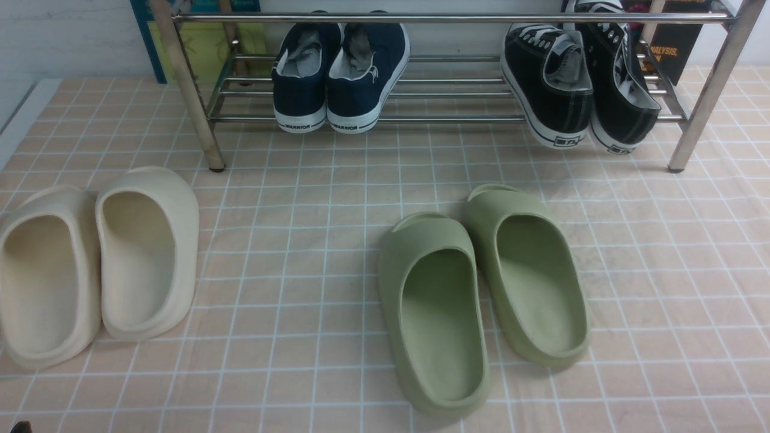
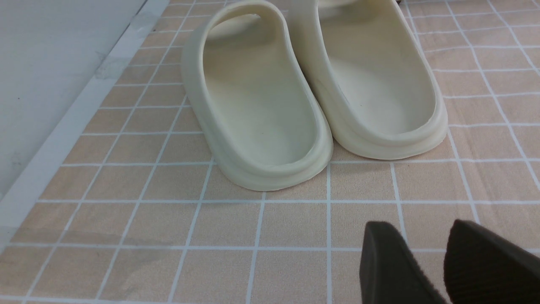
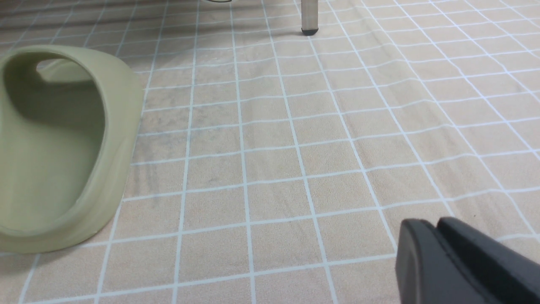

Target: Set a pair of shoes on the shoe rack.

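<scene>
My left gripper [image 2: 426, 257] hangs low over the tiled cloth [image 1: 301, 270], fingers parted with a gap between them, holding nothing. My right gripper [image 3: 438, 240] has its fingers pressed together, also empty, over bare cloth.

Nearest the left gripper: cream slides [image 2: 312, 93], a pair side by side and touching, heels toward me. In the front view they sit at the left [image 1: 96, 264]. Green slides [image 1: 481, 288] lie centre-right, side by side, the left one a bit nearer; the right wrist view catches one of them [image 3: 63, 147] beside the gripper's patch of cloth.

Farther back stands the rack [image 1: 457, 18], chrome tubes, one leg foot visible in the right wrist view [image 3: 309, 17]. On its lower bars, left-centre: navy sneakers [image 1: 340, 72], heels out, marked WARRIOR. At the right end: black sneakers [image 1: 577, 84], both on the lower bars, heels out and overhanging the front bar, tilted, the two touching. Behind the rack, some books [image 1: 674, 48], partly hidden.
</scene>
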`<state>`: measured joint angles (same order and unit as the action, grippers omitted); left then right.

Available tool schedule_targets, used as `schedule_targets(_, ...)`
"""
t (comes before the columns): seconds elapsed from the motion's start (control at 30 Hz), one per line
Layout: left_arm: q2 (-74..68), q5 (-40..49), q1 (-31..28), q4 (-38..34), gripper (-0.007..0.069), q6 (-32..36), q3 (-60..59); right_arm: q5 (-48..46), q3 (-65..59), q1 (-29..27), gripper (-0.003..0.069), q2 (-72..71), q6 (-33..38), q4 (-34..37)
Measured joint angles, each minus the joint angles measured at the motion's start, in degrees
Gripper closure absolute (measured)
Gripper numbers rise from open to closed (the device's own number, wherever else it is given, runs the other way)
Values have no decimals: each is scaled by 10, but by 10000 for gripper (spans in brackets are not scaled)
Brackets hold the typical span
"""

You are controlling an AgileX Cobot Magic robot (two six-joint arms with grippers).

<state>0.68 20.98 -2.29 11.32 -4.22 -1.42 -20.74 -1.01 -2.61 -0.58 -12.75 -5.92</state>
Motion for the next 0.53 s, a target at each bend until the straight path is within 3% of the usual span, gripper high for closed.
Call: schedule_targets(0.53,0,0,0,0,385,0,0,0,0,0,586,0,0,0)
